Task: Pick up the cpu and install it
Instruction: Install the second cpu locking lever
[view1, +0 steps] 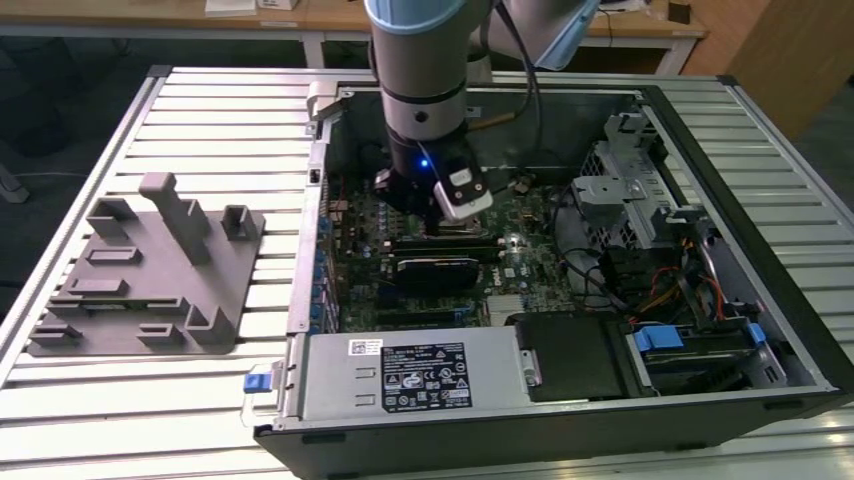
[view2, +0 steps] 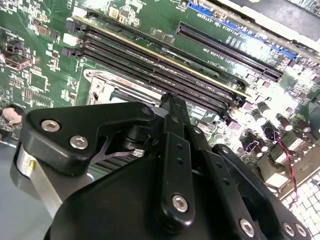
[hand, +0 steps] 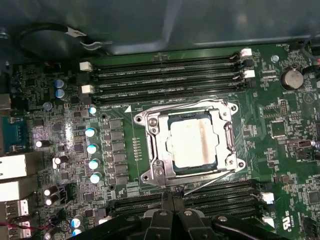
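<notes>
The cpu (hand: 192, 142), a silvery square with a thin rim, lies flat inside the metal socket frame (hand: 154, 150) on the green motherboard in the first wrist view. My gripper (hand: 172, 197) hangs just off the frame's edge, its black fingers pressed together with nothing between them. In the second wrist view the gripper (view2: 169, 100) hides most of the socket, and a corner of the frame (view2: 97, 82) peeks out. In the exterior view the arm reaches down into the open computer case, and the gripper (view1: 434, 228) sits low over the board's middle.
Memory slots (hand: 165, 75) run along both sides of the socket. Capacitors (hand: 92, 150) stand beside it. A grey plastic holder block (view1: 147, 270) rests on the slatted table at the exterior view's left. The power supply (view1: 414, 375) and drive cage (view1: 641, 200) crowd the case.
</notes>
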